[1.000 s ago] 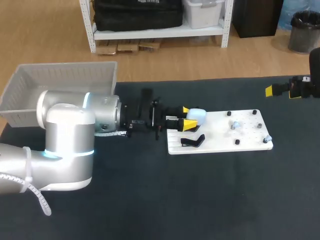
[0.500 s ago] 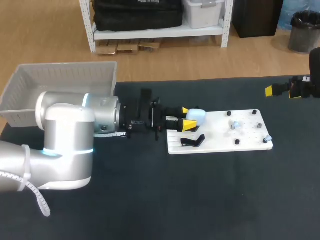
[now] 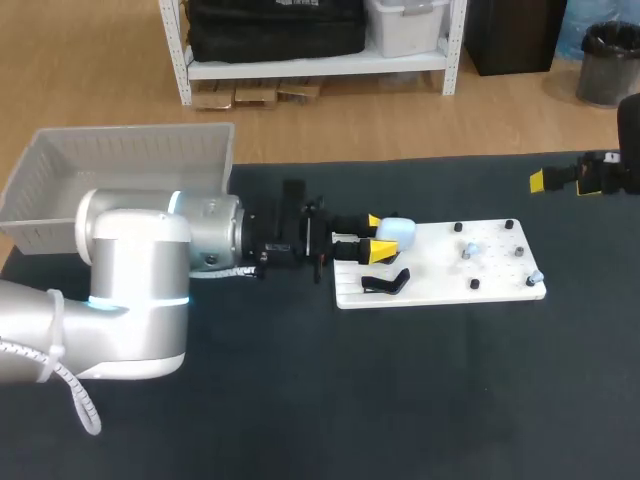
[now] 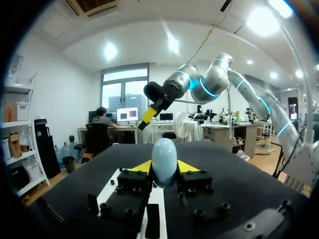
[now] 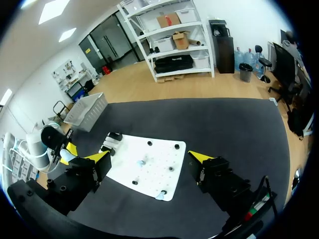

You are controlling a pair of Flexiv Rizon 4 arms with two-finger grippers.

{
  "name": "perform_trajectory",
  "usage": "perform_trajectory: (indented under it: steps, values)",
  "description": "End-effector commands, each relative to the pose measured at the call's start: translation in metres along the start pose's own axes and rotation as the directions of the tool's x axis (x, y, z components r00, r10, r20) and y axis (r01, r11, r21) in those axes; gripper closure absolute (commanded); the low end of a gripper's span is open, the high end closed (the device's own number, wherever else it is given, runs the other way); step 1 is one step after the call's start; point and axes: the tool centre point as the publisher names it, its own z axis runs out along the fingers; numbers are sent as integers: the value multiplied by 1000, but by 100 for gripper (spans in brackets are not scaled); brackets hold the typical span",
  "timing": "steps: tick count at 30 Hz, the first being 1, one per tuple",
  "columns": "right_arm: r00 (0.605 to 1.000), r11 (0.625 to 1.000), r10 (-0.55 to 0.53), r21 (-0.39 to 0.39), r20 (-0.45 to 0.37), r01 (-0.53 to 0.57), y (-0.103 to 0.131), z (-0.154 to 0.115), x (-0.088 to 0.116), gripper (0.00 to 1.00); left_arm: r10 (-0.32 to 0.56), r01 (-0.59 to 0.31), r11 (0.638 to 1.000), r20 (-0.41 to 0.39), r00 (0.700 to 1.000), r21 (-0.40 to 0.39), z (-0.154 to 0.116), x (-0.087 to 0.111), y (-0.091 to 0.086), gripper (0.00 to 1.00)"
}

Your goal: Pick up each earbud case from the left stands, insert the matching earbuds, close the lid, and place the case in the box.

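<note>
So your left end effector (image 3: 377, 235) is lying low and level over the dark worktop (image 3: 400, 400), poking in at the left end of the white board (image 3: 440, 285). It's clamped on the earbud case (image 3: 398, 232): the pale blue, egg-shaped shell sits right between the two yellow tips, and in the left wrist view both tips hug it from either side. Can't tell from here whether the case is resting on its stand or already clear of it. Just beside it, on the board's near left corner, is a black stand (image 3: 385, 283). Further along the board you've got a scatter of small black pegs (image 3: 458, 228), plus the two earbuds: one (image 3: 470, 248) around the middle, the other (image 3: 537, 276) out at the far right edge. Your right end effector (image 5: 149, 158) is parked well away from all that, up off the right end of the board, fingers spread wide apart with nothing in them. The box (image 3: 130, 131) sits at the back left corner of the worktop, behind your left arm (image 3: 140, 270) and well apart from the board.
</note>
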Motion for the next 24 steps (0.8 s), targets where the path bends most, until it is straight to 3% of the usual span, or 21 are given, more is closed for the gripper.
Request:
perform_trajectory:
  steps: [1,10,24]
  values:
    - [999,999,-33,-4,9,33,14,-18,12,0,-3,3,1000,24,1000,5,6,5,-1,100]
    - [991,990,-133,-53,-30,131,70,-27,39,0,21,-21,1000,58,998,1,13,2,-1,100]
    - [983,988,-110,-121,-144,93,125,-15,56,0,40,-40,999,78,996,-5,14,9,3,100]
